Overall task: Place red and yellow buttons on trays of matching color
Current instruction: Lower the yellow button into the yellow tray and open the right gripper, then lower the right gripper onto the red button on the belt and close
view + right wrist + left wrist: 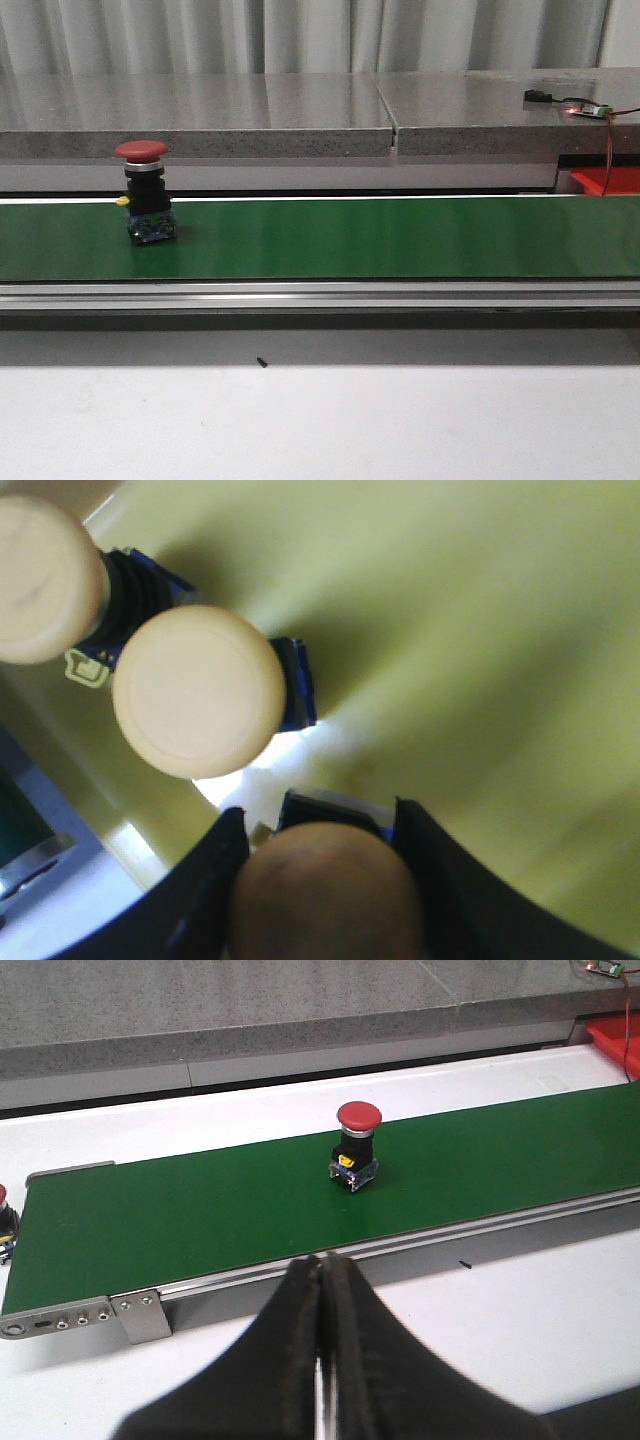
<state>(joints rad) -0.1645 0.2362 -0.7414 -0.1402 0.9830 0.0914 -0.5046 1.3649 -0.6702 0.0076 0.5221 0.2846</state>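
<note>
From the front, neither arm shows at all; only a red button stands upright on the green belt, with a corner of a red tray off at the far right edge.

The left wrist camera fills in more. The left gripper has its two black fingers pressed together with nothing between them, and the red button sits on the belt well ahead of those tips. Another red-capped button peeks in just past the belt's end.

Only the right wrist camera shows the yellow tray. There the right gripper is clamped on a yellow button, low over the tray floor. Two more yellow buttons stand in the tray just beyond the fingertips.
</note>
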